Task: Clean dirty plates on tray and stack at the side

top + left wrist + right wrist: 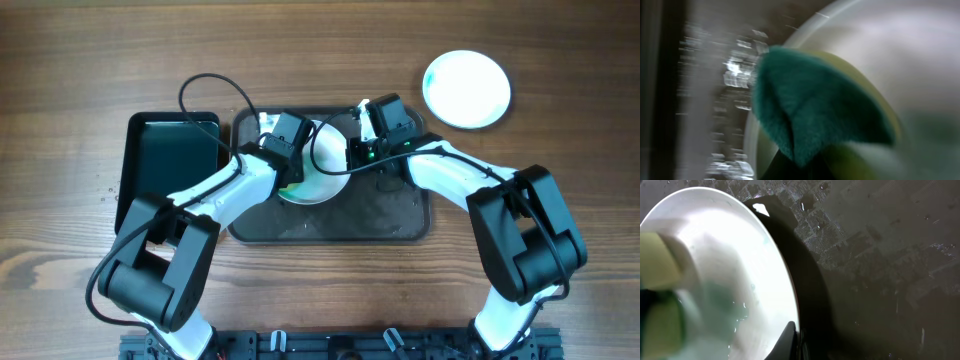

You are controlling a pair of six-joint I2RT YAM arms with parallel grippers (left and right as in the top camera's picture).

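Overhead, the dirty plate (325, 165) lies in the tray (390, 215) between both arms. The right gripper (352, 158) pinches its near rim, and the left gripper (293, 180), clamped on the sponge (815, 110), has the smeared centre just ahead.

- smeared plate (330, 175) (730, 255): round, white, shallow, wet. Faint green-teal smear near the centre. Sits over the far middle of the tray, tilted, one edge raised. Right hand (791, 339) pinches its rim. Part of its face is hidden under the green sponge (815, 115).
- clean plate (466, 89): plain white, same shape, flat on the wooden surface. Lies beyond the tray's far right corner, apart from it.
- tray (330, 222): large, dark grey-brown, rounded corners, low rim, floor wet with droplets.
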